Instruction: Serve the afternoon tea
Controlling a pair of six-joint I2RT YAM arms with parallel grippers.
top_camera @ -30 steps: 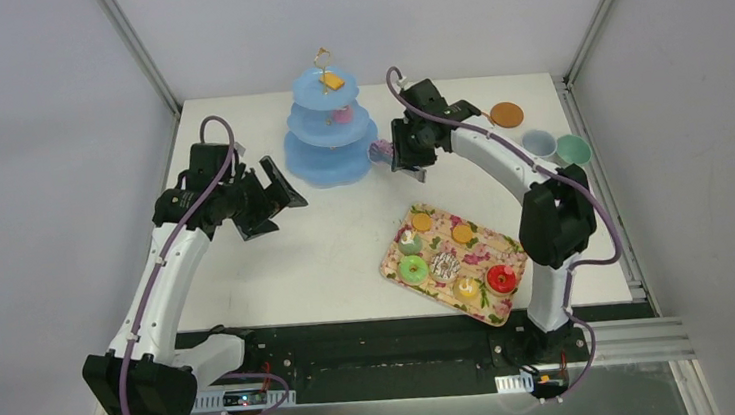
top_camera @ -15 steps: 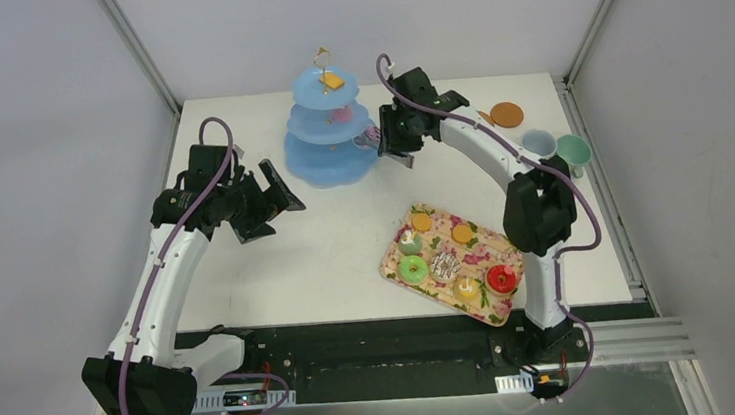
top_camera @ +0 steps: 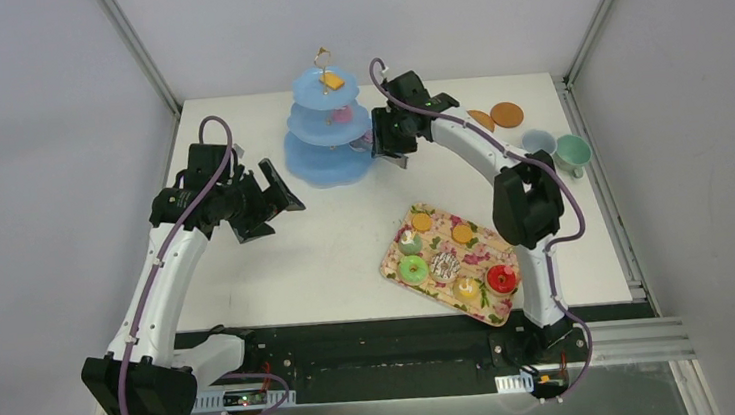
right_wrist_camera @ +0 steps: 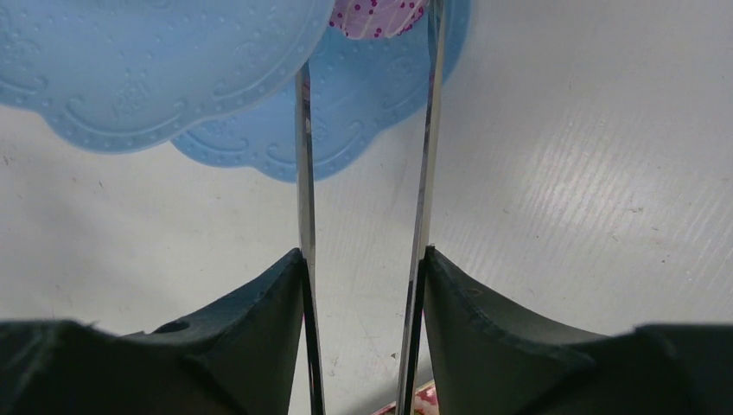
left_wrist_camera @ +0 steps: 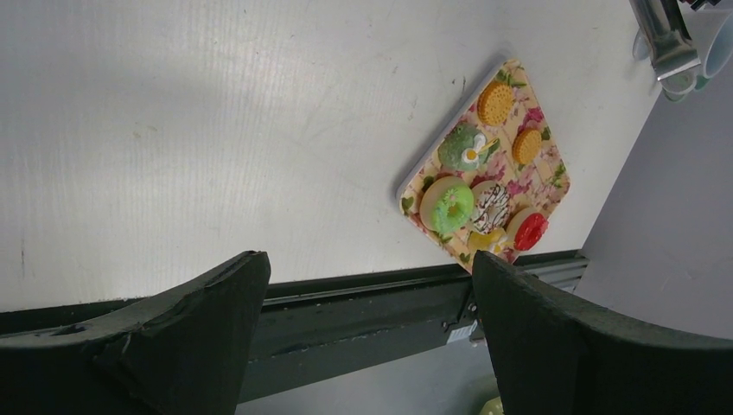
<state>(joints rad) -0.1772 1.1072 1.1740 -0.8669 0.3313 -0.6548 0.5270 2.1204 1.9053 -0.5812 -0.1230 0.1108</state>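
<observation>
My right gripper (top_camera: 385, 146) is half open around metal tongs (right_wrist_camera: 428, 130), and the tong tips hold a purple dotted sweet (right_wrist_camera: 378, 15) at the right edge of the blue tiered stand (top_camera: 328, 131), over its bottom plate (right_wrist_camera: 363, 95). On the stand, an orange biscuit (top_camera: 332, 81) lies on the top tier and a pink sweet (top_camera: 341, 115) on the middle tier. The flowered tray (top_camera: 487, 247) carries a green donut (top_camera: 413, 269), a red donut (top_camera: 500, 278), a white donut (top_camera: 445, 266), two orange biscuits (top_camera: 422, 222) and cupcakes. My left gripper (top_camera: 282, 215) hangs open and empty left of the stand.
Brown coasters (top_camera: 506, 113) and two cups (top_camera: 539, 142) (top_camera: 571, 151) stand at the table's back right. The tray sits near the front edge by the right arm's base. Metal frame posts run along both sides.
My right arm has carried the tongs and the purple sweet leftward, from beside the stand to its edge. The left arm has not moved.
</observation>
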